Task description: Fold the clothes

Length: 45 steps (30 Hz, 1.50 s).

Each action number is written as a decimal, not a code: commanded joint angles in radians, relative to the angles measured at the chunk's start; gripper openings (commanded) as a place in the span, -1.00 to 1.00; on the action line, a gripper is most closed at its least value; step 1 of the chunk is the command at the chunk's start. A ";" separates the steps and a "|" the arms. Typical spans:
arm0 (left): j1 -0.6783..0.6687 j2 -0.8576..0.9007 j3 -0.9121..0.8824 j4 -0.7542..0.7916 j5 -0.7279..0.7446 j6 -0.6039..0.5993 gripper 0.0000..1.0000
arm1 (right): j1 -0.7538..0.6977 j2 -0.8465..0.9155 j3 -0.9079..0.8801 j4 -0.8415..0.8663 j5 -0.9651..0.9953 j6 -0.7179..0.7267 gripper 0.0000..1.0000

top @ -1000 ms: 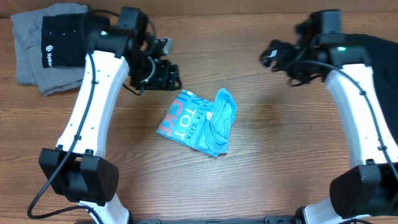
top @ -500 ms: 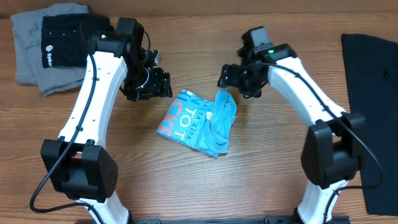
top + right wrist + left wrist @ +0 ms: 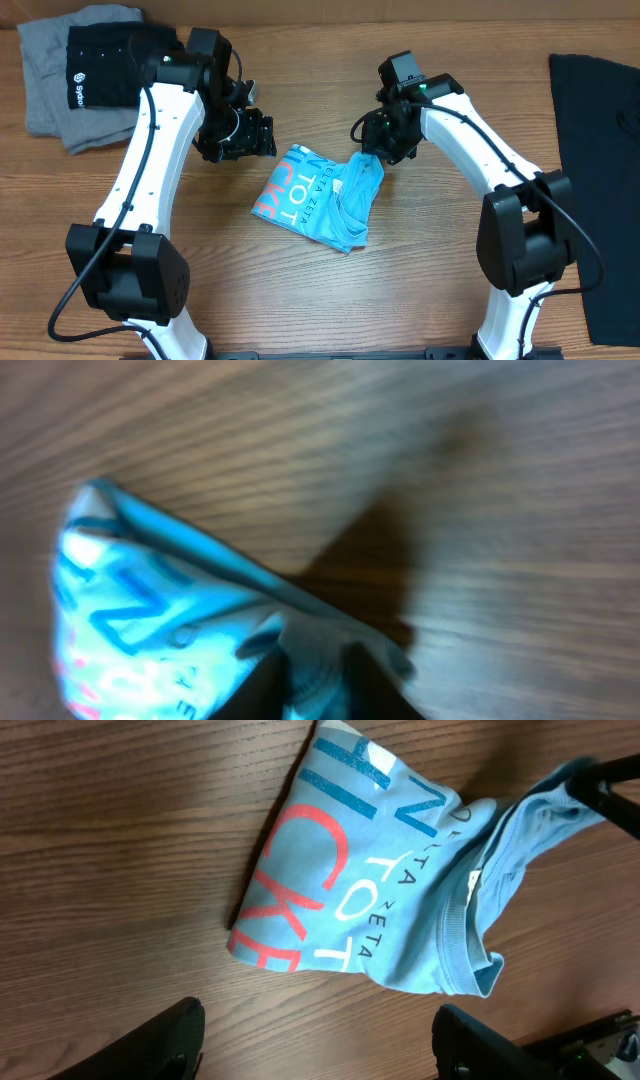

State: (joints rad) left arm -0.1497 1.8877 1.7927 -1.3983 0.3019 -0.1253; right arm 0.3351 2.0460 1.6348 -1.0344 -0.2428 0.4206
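The wooden surface (image 3: 450, 260) carries three lots of clothes, and only the light blue T-shirt (image 3: 320, 200) in the middle is being worked. The black garment (image 3: 600, 150) far to the shirt's right lies as it did, and so does the grey one (image 3: 40, 90) with a black piece on top, well up-left of the shirt.

The big change is the right arm (image 3: 480, 110). A second ago it stood well off to the shirt's right; it has now swung in over the shirt's upper right corner. The shirt is in the same spot, bunched and half doubled over.

The right claw (image 3: 377, 150), wide open a second ago, has closed down. Its wrist view shows blue cloth pinched between the dark fingers. The left claw (image 3: 250, 135) has edged in just beside the shirt's upper left edge, spread wide and holding nothing.

So the first grip looks taken. The shirt probably needs shaking or spreading flat before any fold.
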 commanded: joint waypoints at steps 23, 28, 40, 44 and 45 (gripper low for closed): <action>-0.002 0.010 -0.006 0.000 -0.017 -0.010 0.64 | -0.067 0.007 0.004 -0.457 0.495 0.145 -0.31; -0.002 0.010 -0.006 0.001 -0.017 -0.010 0.69 | -0.061 -0.127 0.043 -0.449 0.396 0.152 -0.37; -0.002 0.010 -0.006 0.015 -0.017 -0.010 0.74 | 0.069 -0.217 -0.058 -0.267 0.052 0.029 0.10; -0.002 0.010 -0.006 0.015 -0.018 -0.010 0.76 | 0.107 -0.216 -0.174 -0.176 -0.046 0.029 0.09; -0.002 0.010 -0.006 0.015 -0.018 -0.010 0.76 | 0.111 -0.216 -0.199 -0.156 -0.066 0.029 0.09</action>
State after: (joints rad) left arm -0.1497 1.8877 1.7920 -1.3865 0.2943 -0.1253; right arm 0.4309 1.8156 1.5066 -1.2240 -0.2062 0.4545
